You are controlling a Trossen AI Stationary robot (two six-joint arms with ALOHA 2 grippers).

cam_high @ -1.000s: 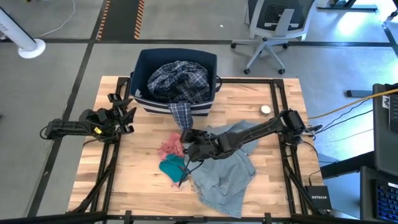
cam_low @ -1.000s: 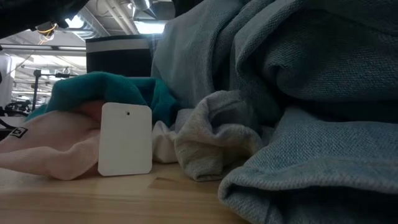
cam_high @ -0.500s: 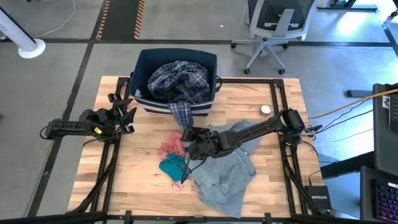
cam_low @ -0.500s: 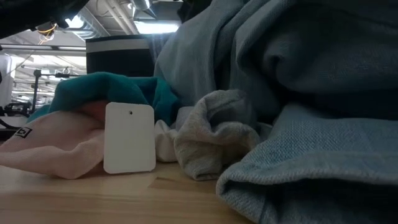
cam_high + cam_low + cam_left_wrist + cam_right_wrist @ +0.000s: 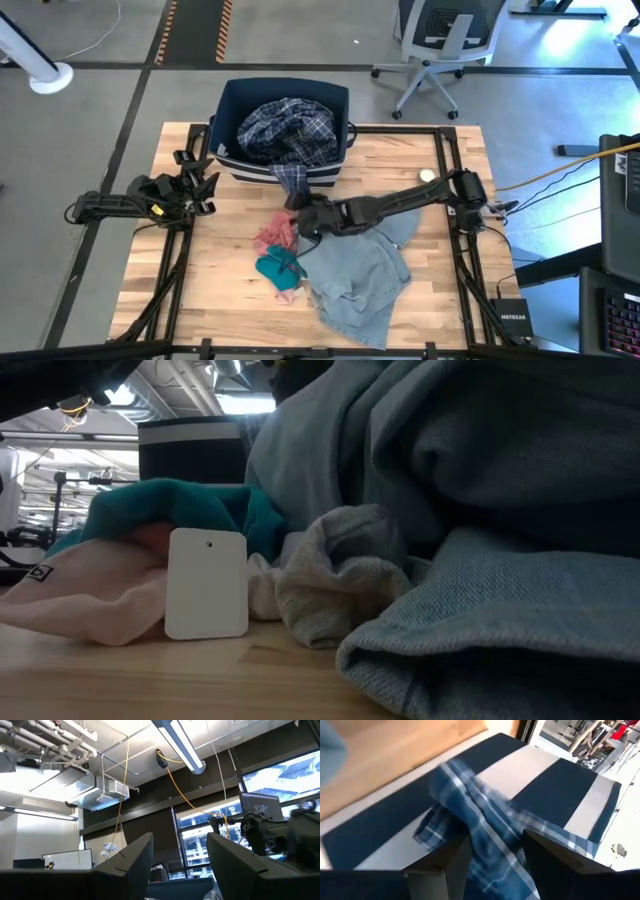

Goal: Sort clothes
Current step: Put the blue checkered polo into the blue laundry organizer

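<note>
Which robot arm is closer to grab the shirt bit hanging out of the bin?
Right. Its pincer hovers beside the plaid shirt sleeve; the left pincer waits at the table's edge.

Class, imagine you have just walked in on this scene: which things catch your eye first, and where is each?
The plaid shirt heaps in the navy bin at the table's far edge, one sleeve hanging over its front wall. The right gripper reaches toward that sleeve, above the pale denim piece spread mid-table. The left gripper waits at the left edge.
</note>
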